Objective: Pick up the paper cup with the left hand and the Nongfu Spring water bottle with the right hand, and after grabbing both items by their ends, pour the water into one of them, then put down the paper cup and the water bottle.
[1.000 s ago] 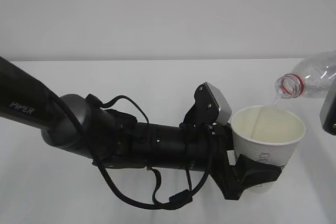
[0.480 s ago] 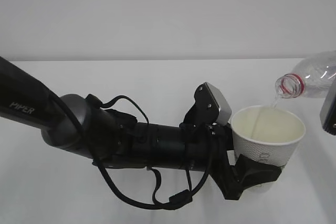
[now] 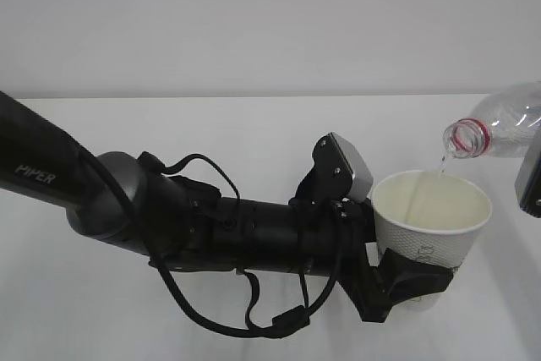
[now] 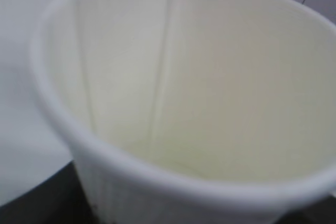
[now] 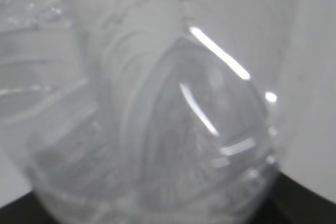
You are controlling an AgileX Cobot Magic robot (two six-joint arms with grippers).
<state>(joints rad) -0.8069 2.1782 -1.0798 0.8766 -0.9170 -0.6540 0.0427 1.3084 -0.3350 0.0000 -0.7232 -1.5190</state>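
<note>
The left hand [image 3: 410, 281] clasps the paper cup [image 3: 433, 226] low on its wall, black jaws wrapped round the base, holding it upright above the desk [image 3: 254, 124] near its right edge. The Nongfu Spring water bottle [image 3: 499, 128] hangs tilted at the upper right, its open mouth with the red neck ring just above the cup's far rim. A thin stream of the water [image 3: 439, 162] falls from the mouth into the cup. The right hand [image 3: 531, 182] shows only as a black block at the right edge, beside the bottle's body; the right wrist view is filled by the bottle's clear base, so it grips the bottle by its end.

The cup is white, tapered, with a rolled rim, a cream inside and a seam down the inner wall. The bottle is clear, ribbed plastic. The left arm is thick, black and glossy, marked "PIPER", with looping cables [image 3: 211, 310] and a grey-topped module [image 3: 351, 162].

The desk is plain white, with bare room left of the cup behind the arm.
</note>
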